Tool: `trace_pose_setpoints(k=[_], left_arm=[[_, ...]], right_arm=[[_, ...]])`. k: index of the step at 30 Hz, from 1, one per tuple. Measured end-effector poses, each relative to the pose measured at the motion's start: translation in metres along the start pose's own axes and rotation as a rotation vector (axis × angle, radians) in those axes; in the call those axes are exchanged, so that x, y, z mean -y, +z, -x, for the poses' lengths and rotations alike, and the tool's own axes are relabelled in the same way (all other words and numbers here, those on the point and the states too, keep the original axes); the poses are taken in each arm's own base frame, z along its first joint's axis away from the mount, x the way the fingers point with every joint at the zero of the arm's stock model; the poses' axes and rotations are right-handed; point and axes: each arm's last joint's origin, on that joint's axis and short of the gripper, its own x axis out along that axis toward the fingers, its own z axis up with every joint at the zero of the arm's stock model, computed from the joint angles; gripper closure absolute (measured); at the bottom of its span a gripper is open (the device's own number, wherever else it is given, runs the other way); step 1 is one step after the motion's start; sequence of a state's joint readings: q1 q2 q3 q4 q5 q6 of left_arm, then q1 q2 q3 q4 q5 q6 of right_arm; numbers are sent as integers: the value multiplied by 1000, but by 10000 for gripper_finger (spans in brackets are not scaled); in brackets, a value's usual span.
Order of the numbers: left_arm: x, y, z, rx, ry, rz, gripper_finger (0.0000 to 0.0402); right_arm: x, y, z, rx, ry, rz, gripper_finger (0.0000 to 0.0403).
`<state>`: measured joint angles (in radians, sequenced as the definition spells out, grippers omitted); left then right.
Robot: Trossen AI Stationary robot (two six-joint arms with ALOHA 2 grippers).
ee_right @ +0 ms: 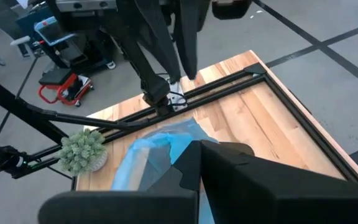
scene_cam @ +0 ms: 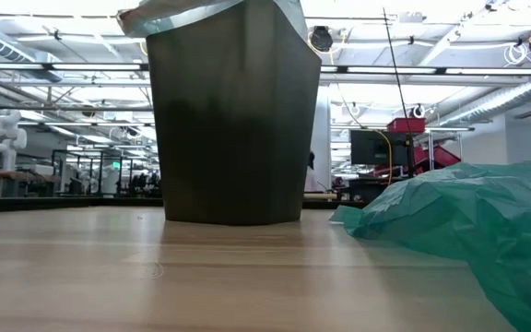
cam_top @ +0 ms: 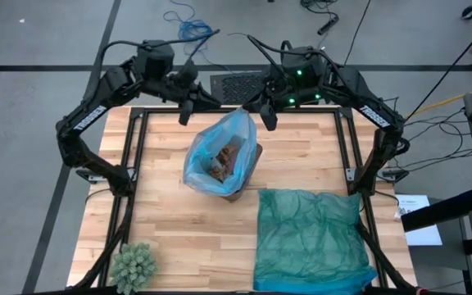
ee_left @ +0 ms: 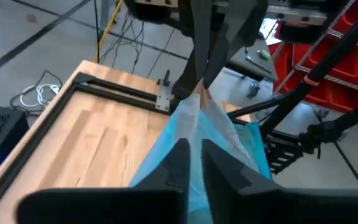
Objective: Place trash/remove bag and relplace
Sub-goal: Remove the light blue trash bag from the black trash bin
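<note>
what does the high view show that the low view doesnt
Only the high view shows both arms: the left pincer hangs by the far-left side of the light blue bag, and the right pincer by the bag's raised far corner. It also shows the brown trash inside the bag and the green potted plant at the near left corner.

Only the low view shows the dark bin wall from the side and the room behind it.

Both show the bin with its liner and the teal bag on the table.
</note>
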<state>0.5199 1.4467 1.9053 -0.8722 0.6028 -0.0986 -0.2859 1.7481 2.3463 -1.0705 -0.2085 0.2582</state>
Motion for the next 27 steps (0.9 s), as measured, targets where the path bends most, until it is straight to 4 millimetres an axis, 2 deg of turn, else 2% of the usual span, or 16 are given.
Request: trace_pose_setpoints(k=[9,11,14,18,24,27], left_arm=[[-9,-7,-39,-86,-10,28,239],[-13,-9,-47,-105,-16,32,222],[-16,-13,-60,-140,-46,49,218],[-18,-18,-71,-180,-44,66,255],[-16,-20,-75,-196,-54,42,386],[-17,-20,-75,-195,-52,43,394]], right_arm=[[0,2,0,18,6,-5,403],[-1,2,0,24,8,-4,403],[-1,3,0,31,10,-3,403],[-1,4,0,43,14,0,403],[-2,6,0,64,20,4,403],[-2,9,0,86,26,9,403]])
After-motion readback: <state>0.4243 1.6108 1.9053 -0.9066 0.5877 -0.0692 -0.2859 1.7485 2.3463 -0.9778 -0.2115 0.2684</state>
